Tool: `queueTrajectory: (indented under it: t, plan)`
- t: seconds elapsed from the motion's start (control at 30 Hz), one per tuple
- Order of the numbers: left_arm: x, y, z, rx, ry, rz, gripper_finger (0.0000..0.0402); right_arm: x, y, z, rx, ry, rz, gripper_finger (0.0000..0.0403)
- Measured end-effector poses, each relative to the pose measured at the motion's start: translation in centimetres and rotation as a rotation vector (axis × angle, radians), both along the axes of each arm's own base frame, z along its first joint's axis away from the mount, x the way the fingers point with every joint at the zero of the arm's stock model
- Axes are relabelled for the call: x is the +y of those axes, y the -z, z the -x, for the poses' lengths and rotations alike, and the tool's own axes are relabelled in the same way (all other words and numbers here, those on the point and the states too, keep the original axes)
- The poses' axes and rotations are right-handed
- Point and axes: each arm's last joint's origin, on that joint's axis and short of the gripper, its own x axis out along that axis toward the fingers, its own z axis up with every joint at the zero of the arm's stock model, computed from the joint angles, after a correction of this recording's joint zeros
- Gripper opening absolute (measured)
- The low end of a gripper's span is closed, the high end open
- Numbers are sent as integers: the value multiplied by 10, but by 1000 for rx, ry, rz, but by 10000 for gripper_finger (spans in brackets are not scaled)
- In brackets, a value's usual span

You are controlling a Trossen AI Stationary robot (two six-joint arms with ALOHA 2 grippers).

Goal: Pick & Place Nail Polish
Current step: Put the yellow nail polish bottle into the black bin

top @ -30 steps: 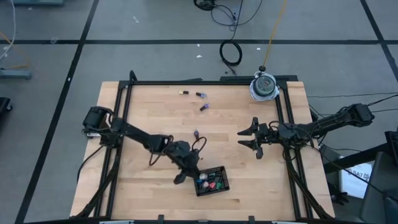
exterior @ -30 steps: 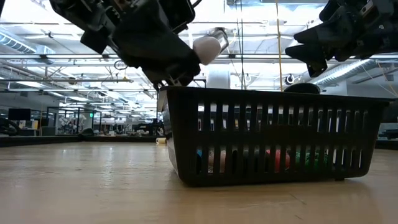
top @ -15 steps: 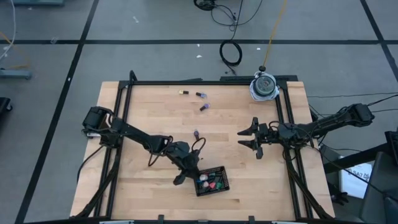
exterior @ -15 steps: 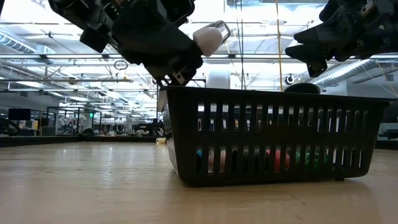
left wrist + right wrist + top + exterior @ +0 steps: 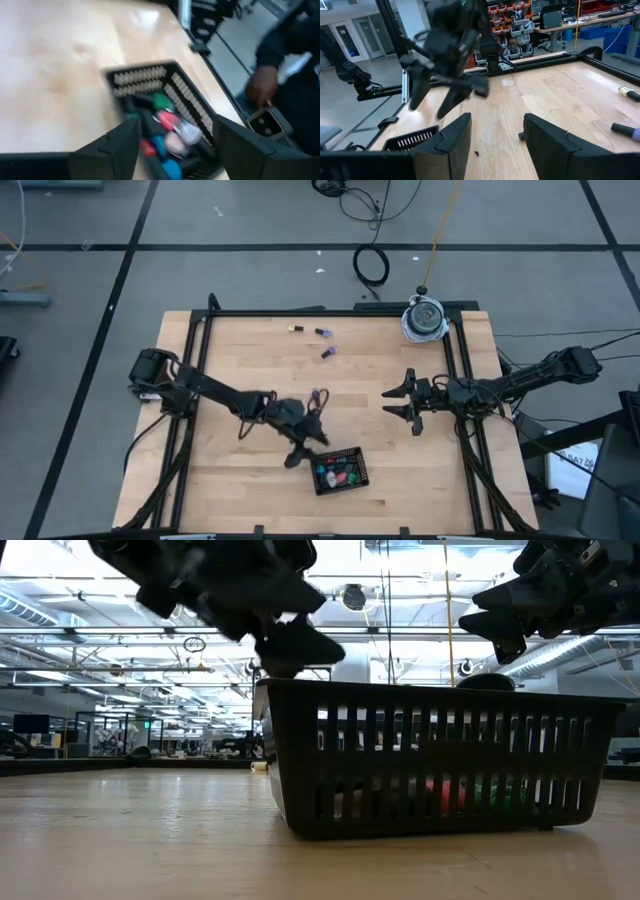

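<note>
My left gripper (image 5: 306, 448) hangs just above the basket (image 5: 340, 470), fingers apart and empty. Several polish bottles (image 5: 167, 135) lie inside it; 3 more (image 5: 320, 342) sit far across the table. My right gripper (image 5: 400, 402) waits open, holding nothing, well apart.

We see the left gripper (image 5: 305, 448) now open with nothing between its fingers; the pale bottle it held above the black basket (image 5: 440, 755) is gone from the low view. The gripper has shifted slightly up in the high frame, off the basket's left corner, and looks motion-blurred.
</note>
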Motion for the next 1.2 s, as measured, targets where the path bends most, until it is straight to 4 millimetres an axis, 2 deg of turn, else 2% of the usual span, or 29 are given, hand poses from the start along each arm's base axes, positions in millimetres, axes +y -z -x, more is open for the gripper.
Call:
queueTrajectory:
  t: [0.2, 0.33, 0.47, 0.57, 0.67, 0.8, 0.93, 1.07, 1.2]
  plan:
    - [44, -42, 21, 15, -174, -59, 252, 0, 0, 0, -2, 0, 0, 169]
    - [79, -70, 43, -30, -369, -325, 252, 0, 0, 0, 0, 0, 0, 169]
    - [110, -91, 60, -50, -715, -566, 253, 0, 0, 0, -1, 0, 0, 169]
    - [136, -99, 67, -43, -994, -682, 253, 0, 0, 0, 0, 0, 0, 169]
    - [165, -98, 72, -8, -1097, -687, 253, 0, 0, 0, 0, 0, 0, 169]
    - [211, -94, 75, 80, -1121, -535, 253, 0, 0, 0, 0, 0, 0, 169]
    - [252, -88, 69, 205, -1115, -425, 253, 0, 0, 0, -3, 0, 0, 169]
    - [282, -64, 52, 359, -1070, -382, 253, 0, 0, 0, -1, 0, 0, 169]
    - [302, -36, 34, 450, -992, -441, 253, 0, 0, 0, 0, 0, 0, 169]
